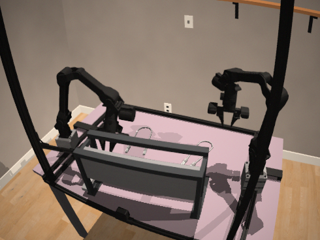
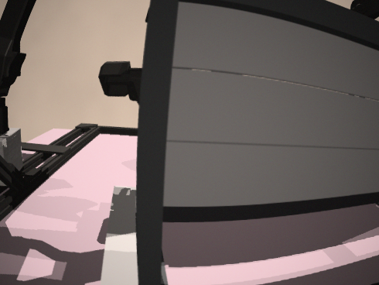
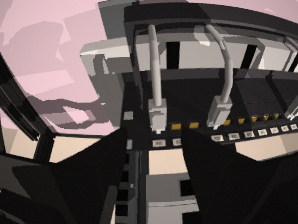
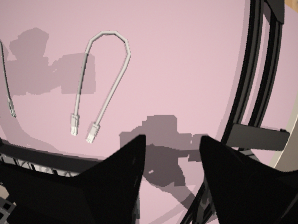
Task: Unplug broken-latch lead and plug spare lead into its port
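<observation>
In the left wrist view the dark patch panel point(image 3: 185, 92) holds a grey lead plug point(image 3: 158, 116) at its left end and a second lead plug point(image 3: 217, 110) to the right, with gold-contact ports between and beyond. My left gripper point(image 3: 154, 134) point(image 1: 108, 149) is open behind the rack, its tips apart on either side of the first plug's column, nothing gripped. One spare lead point(image 1: 185, 160) point(image 4: 74, 125) lies looped on the table; the other spare point(image 1: 144, 152) point(image 4: 12, 108) lies further left. My right gripper point(image 4: 173, 141) point(image 1: 227, 125) is open and empty, high above the table. I cannot tell which latch is broken.
The rack point(image 1: 140, 176) point(image 2: 271, 116) stands across the table, its plate hiding the port side from the top and exterior views. A horizontal bar point(image 1: 147, 141) runs along its top. Another panel lead point(image 3: 294, 107) shows at the left wrist view's right edge. Black table rails point(image 4: 260, 75) border the table.
</observation>
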{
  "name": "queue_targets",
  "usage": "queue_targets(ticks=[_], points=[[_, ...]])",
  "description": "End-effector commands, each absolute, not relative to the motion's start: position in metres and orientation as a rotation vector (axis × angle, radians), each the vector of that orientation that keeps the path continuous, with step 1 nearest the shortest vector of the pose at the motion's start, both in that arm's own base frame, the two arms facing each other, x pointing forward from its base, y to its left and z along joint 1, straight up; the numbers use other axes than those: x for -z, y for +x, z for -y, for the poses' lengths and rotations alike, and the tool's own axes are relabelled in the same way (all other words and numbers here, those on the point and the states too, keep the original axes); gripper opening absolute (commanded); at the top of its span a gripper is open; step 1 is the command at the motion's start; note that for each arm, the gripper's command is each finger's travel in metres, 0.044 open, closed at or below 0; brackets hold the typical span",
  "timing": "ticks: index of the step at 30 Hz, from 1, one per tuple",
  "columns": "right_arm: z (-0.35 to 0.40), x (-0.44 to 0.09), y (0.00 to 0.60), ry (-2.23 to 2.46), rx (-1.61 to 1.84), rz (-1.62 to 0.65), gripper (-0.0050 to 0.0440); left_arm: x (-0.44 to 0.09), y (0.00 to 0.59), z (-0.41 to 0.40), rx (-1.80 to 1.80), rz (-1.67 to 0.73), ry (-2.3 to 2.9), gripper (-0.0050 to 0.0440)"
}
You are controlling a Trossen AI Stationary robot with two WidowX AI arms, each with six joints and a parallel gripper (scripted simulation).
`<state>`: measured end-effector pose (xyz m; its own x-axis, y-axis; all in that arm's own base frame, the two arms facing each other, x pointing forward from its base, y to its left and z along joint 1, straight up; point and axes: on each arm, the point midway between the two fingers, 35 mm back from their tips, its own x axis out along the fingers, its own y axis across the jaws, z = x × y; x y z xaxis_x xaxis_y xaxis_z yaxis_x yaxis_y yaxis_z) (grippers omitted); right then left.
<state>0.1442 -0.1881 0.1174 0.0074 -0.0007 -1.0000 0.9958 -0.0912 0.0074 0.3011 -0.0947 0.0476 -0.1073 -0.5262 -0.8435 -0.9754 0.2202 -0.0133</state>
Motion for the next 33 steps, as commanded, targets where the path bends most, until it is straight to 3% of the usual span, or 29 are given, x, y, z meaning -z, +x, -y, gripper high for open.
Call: queue_targets(ticks=[1,13,14,33], points=[[0.188,-0.117,0.144,1.279,1.271,-1.159,0.0176,-0.067,0.304,0.087,-0.740,-1.725,-1.409,0.0176],[0.188,-0.117,0.144,1.279,1.271,-1.159,0.0176,-0.067,0.304,0.087,-0.740,-1.725,-1.409,0.0176],[0.188,-0.117,0.144,1.279,1.271,-1.159,0.0176,-0.067,0.310,0.028,-0.741,-1.728,-1.413,0.0176],[0.188,-0.117,0.144,1.279,1.271,-1.159,0.0176,-0.067,0.313,-0.001,-0.738,-1.721,-1.417,0.0176]])
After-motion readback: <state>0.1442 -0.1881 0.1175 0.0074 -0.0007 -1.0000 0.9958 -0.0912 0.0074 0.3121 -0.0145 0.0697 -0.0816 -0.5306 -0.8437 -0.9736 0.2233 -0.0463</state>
